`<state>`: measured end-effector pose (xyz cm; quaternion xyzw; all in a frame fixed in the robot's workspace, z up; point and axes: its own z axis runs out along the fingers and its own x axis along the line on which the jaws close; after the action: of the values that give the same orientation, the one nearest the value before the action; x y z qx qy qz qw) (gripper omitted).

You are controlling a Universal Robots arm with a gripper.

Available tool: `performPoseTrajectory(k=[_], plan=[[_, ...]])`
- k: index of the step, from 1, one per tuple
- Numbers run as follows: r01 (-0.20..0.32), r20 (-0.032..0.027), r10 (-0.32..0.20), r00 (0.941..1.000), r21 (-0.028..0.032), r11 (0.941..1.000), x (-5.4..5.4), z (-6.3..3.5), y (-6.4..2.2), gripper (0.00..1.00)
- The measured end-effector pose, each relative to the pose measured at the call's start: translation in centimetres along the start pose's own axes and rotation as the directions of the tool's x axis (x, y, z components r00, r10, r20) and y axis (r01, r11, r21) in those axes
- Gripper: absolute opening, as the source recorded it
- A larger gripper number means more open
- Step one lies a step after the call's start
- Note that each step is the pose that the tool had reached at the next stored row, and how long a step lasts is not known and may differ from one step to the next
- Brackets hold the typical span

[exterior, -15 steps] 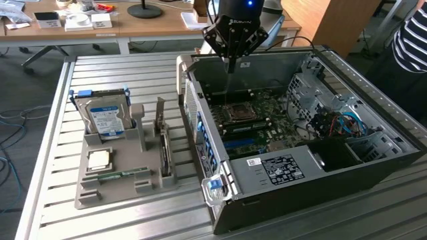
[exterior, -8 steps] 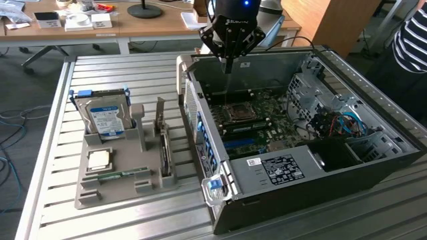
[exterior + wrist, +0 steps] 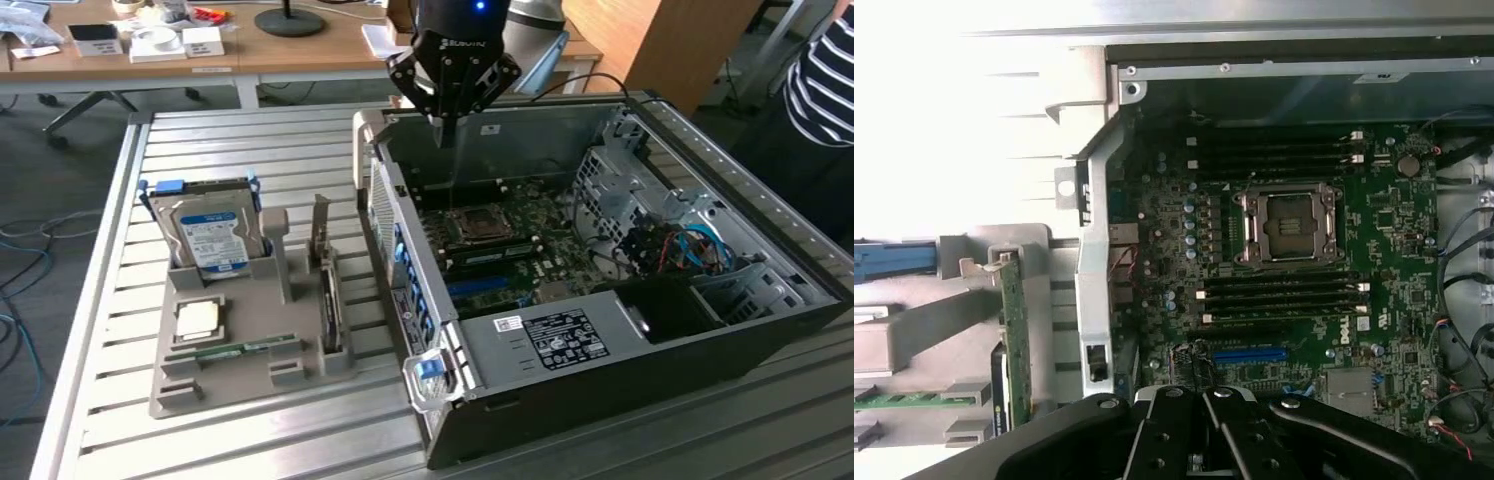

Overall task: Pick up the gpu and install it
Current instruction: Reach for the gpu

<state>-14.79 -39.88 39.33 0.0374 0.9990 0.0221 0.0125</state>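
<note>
One gripper pressed together, empty, over open PC case; gpu upright in gray rack.

— How does your pincer stand?
— My pincer points straight down, and its two dark fingers are brought together tip to tip, closed on themselves.
— And the wrist above it?
— My wrist sits upright right over the pincer, with a small blue light lit on it. My grey arm bends away behind. I hang above the worktop, toward the edge farthest from the exterior view.
</note>
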Motion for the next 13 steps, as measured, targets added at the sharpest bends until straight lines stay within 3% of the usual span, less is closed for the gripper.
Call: performPoseTrajectory(k=[13], plan=[[0.0, 0.0, 0.0, 1.0, -0.0001, 1.0, 1.8, -0.04, -0.13, 0.11]])
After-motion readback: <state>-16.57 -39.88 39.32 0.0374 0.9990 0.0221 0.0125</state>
